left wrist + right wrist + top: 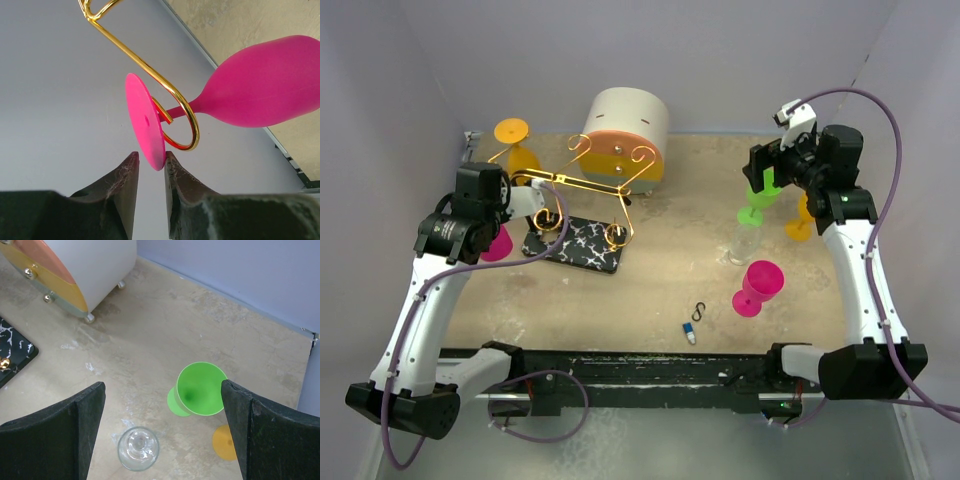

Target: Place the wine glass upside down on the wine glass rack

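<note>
Pink glass (260, 85): stem in rack (150, 75) hook, mid-frame.
Left jaws: flank its foot; we cannot tell if pinching.
Right jaws: spread wide, green glass (200, 389) seen between.

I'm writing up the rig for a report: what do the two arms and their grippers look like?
The left arm and right arm have white link shells with black joints and bases. A purple cable loops along each. The left gripper and right gripper have black, wedge-shaped fingers with a rough surface.
</note>
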Motion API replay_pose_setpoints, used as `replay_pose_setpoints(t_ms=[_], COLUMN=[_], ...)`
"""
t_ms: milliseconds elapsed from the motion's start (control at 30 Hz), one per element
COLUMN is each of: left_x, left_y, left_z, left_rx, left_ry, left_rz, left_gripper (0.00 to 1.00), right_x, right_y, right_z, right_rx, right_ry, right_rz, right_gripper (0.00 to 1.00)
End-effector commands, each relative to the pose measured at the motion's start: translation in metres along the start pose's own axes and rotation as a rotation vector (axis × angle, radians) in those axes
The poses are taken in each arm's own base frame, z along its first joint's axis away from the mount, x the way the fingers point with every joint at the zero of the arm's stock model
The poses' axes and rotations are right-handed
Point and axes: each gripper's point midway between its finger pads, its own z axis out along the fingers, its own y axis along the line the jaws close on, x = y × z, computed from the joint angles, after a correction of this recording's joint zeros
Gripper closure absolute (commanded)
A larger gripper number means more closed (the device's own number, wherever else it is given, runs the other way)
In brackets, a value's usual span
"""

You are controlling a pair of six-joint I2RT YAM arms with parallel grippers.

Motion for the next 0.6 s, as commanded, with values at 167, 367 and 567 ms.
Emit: replay_pose_setpoints(t_ms=[167,367,567], left_x=[0.0103,0.0124,0.0143], left_y=[0.0128,0.0099,0.0052], left_z=[-0.0093,-0.0090,-0.0086], left_rx=[-0.057,-0.048,-0.029], left_ry=[0.034,0.045,0.053], left_rz=[-0.016,-0.012,-0.011], left_gripper=[0.67,0.62,0.56], right_x=[-0.0107,-0.0098,-0.0079], right_y=[-0.0051,-0.0056,-0.0060], right_z=[-0.0020,-0.0011,0.0002], right_rx=[0.020,0.021,0.020], right_ry=[-0.040,-0.037,-0.030], right_rz=[-0.025,-0.026,-0.026], right_gripper=[0.00,0.00,0.00])
